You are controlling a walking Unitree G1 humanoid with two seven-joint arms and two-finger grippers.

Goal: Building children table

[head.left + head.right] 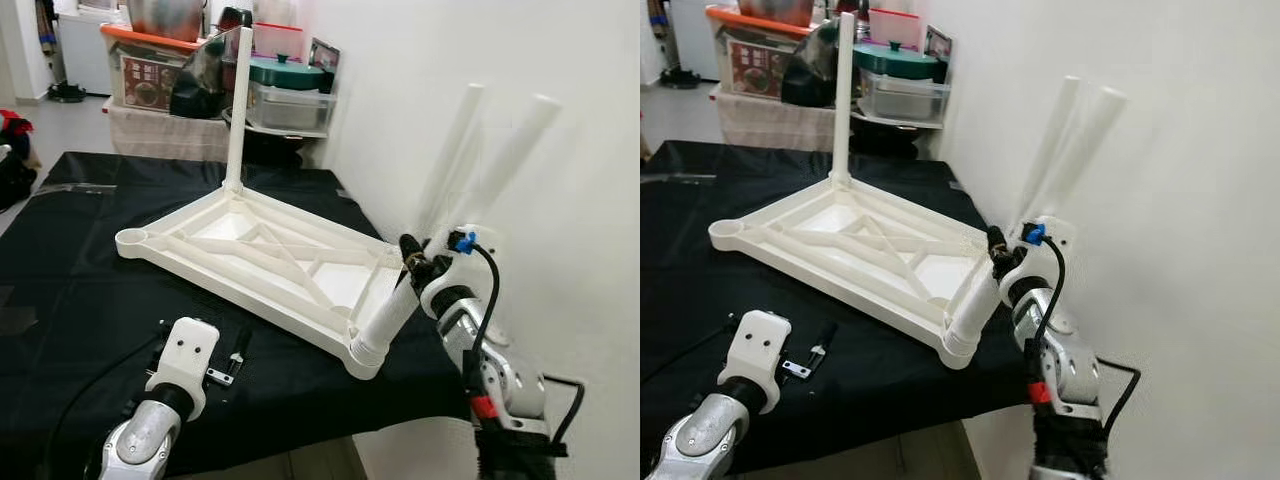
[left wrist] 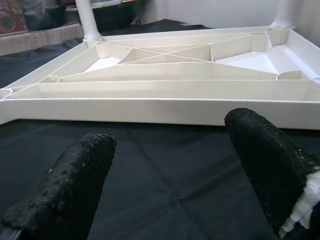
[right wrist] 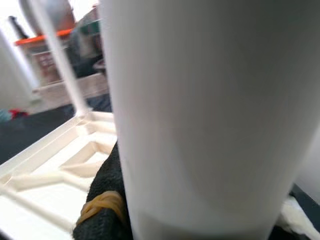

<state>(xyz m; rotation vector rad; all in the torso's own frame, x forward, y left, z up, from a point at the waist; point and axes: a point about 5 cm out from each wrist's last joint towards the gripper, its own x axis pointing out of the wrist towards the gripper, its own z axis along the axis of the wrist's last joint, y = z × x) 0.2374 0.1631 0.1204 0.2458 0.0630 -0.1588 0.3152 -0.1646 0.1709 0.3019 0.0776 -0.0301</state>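
Note:
A white plastic table top (image 1: 262, 258) lies upside down on a black cloth (image 1: 80, 300). One white leg (image 1: 238, 105) stands upright in its far corner. At the near right corner, another leg (image 1: 392, 318) sits tilted in its socket, with my right gripper (image 1: 411, 264) shut on it. This leg (image 3: 200, 115) fills the right wrist view. Its upper part (image 1: 452, 150) slants up by the wall behind it, blurred. The left corner socket (image 1: 132, 239) holds nothing. My left gripper (image 1: 235, 358) is open, low over the cloth in front of the top's near rim (image 2: 160, 107), fingers (image 2: 80, 175) apart.
Storage boxes (image 1: 150, 70), a lidded green pot (image 1: 285, 72) and a clear bin (image 1: 290, 105) stand on a low shelf behind the table. A white wall (image 1: 560, 200) runs close along the right side. The cloth's front edge (image 1: 300, 440) is near my arms.

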